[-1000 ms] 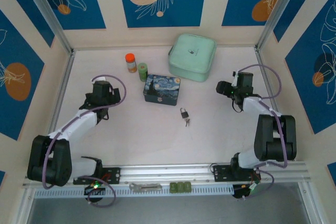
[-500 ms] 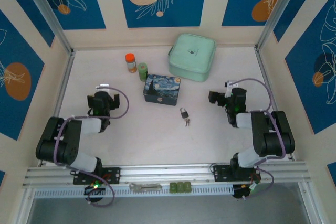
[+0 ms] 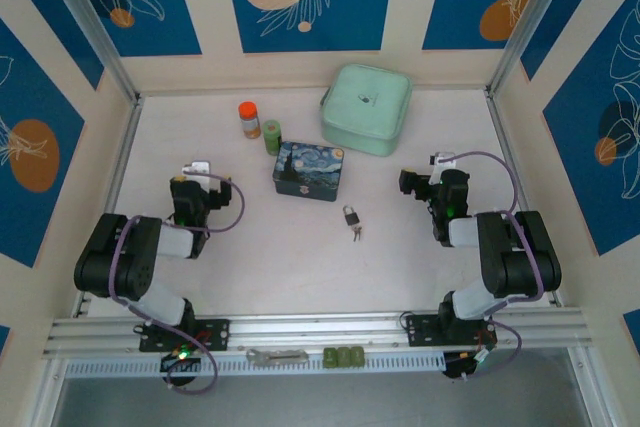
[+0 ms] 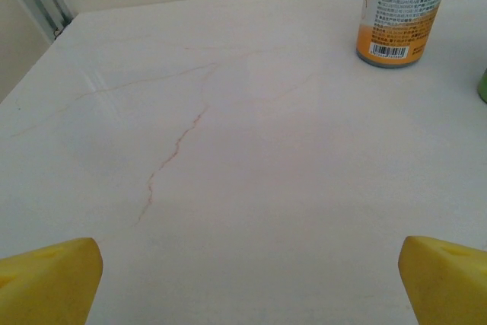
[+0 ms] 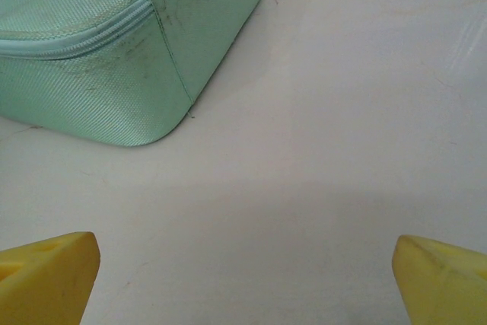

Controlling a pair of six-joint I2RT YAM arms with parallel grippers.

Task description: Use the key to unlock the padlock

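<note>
Top external: padlock [image 3: 351,215] lies on the counter [image 3: 300,267] approx midway btwn the two arms, just on the near side of the starry-night tin [image 3: 310,170], w/ the key [image 3: 356,233] just beside it on its near side — can't tell if they touch. Both sit well apart from either arm's fingers. Left wrist: left fingers [image 4: 46,279] spread wide over bare counter — orange-label bottle [image 4: 399,13] stands ahead to the right. Right wrist: right fingers [image 5: 46,275] also spread wide, mint zip case [image 5: 91,58] ahead to the left.
</note>
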